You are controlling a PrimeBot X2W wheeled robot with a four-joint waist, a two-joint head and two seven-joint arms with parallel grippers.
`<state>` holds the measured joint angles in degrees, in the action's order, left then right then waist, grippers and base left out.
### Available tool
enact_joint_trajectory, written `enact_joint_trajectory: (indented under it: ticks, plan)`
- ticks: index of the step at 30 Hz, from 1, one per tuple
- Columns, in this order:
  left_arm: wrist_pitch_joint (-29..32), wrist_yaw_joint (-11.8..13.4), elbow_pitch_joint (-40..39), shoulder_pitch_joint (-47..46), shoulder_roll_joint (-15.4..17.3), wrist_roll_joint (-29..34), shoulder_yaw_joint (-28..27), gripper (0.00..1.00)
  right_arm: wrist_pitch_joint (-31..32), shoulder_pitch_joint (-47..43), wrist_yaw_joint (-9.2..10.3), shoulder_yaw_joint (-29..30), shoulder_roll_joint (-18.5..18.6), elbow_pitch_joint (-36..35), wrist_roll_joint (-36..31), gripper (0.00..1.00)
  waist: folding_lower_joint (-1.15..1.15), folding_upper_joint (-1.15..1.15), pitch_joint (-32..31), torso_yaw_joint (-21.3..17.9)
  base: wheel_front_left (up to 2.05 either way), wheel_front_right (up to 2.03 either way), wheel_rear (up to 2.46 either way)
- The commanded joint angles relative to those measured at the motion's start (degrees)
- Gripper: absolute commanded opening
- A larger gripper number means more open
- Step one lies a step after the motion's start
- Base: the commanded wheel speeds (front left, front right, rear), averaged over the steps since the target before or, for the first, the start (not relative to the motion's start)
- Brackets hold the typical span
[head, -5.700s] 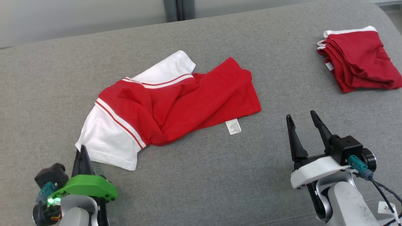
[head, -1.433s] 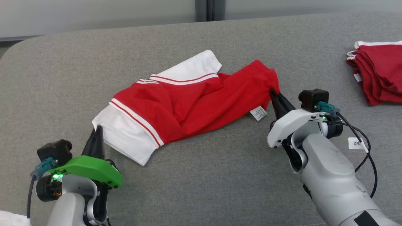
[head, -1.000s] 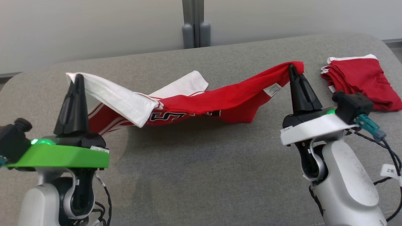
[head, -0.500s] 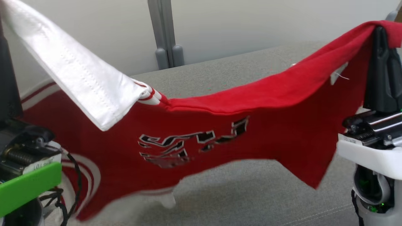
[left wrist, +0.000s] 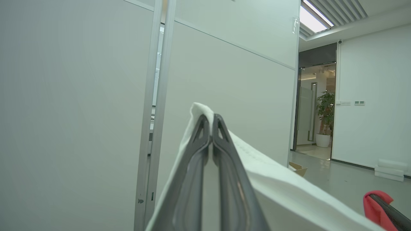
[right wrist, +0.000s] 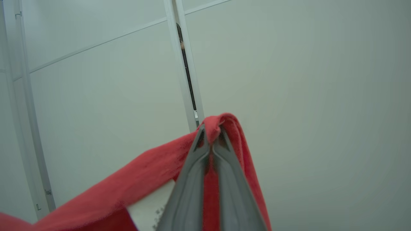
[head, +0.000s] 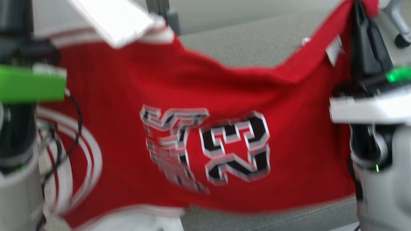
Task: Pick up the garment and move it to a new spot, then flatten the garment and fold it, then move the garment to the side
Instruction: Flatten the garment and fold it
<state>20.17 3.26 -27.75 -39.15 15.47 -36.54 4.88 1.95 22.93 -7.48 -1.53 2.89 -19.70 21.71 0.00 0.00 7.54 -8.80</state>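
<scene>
The garment (head: 199, 96) is a red shirt with white sleeves and a black-and-white number print. It hangs spread in the air between my two grippers, above the grey cushion (head: 250, 45). My left gripper (left wrist: 211, 117) is shut on the white sleeve (left wrist: 273, 179), which drapes over its fingers. My right gripper (right wrist: 211, 128) is shut on a red corner of the garment (right wrist: 144, 183), near its white label (head: 334, 49). In the head view the right fingers (head: 366, 48) stand upright at the far right. The picture there is blurred by motion.
A pale partition wall with a grey post (head: 157, 9) stands behind the cushion. A chair's caster (head: 399, 38) shows at the upper right. The left wrist view looks toward a doorway with a potted plant (left wrist: 324, 118) and the other gripper's red-wrapped tip (left wrist: 379, 205).
Both grippers have lifted the garment higher off the cushion. It has unfurled and hangs flatter, with the number print showing more. The head camera has shifted too.
</scene>
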Motion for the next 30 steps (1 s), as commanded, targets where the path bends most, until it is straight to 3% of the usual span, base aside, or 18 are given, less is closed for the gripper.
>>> enact_joint_trajectory:
  ticks: [1,6,9,15,19,24,30]
  plan:
    - [0.5,-0.6,4.8,-5.1,0.8,0.5,0.5,0.0,0.9,6.2,0.0,0.2,0.4,4.4,0.2,0.0,0.0,0.0,9.9,3.3,0.0,0.0,0.0]
    - [-2.1,-0.4,25.4,-23.4,-0.8,3.2,0.9,0.0,1.1,28.3,0.0,1.1,2.8,24.3,-4.4,0.0,0.0,0.0,15.1,5.3,0.0,0.0,0.0]
    - [-7.7,0.5,37.2,-34.4,-2.3,6.1,0.9,0.0,-1.2,41.3,0.0,3.4,2.9,36.7,-9.8,0.0,0.0,0.0,16.7,6.6,0.0,0.0,0.0]
    - [-17.9,-1.1,51.6,-43.5,-6.4,5.9,0.7,0.0,-6.9,56.0,0.0,7.2,1.2,54.5,-19.1,0.0,0.0,0.0,22.4,10.2,0.0,0.0,0.0]
    - [-22.2,-3.6,56.7,-41.1,-8.1,5.4,1.7,0.0,-11.4,57.7,0.0,8.1,0.9,63.2,-22.4,0.0,0.0,0.0,27.1,12.4,0.0,0.0,0.0]
    - [-27.9,-7.0,60.6,-33.2,-9.7,3.2,2.0,0.0,-16.1,53.6,0.0,7.4,0.4,71.8,-23.6,0.0,0.0,0.0,31.0,13.2,0.0,0.0,0.0]
    - [-32.1,-8.8,60.5,-22.8,-10.1,0.9,1.5,0.0,-17.3,48.6,0.0,7.2,0.2,73.2,-19.4,0.0,0.0,0.0,31.7,12.0,0.0,0.0,0.0]
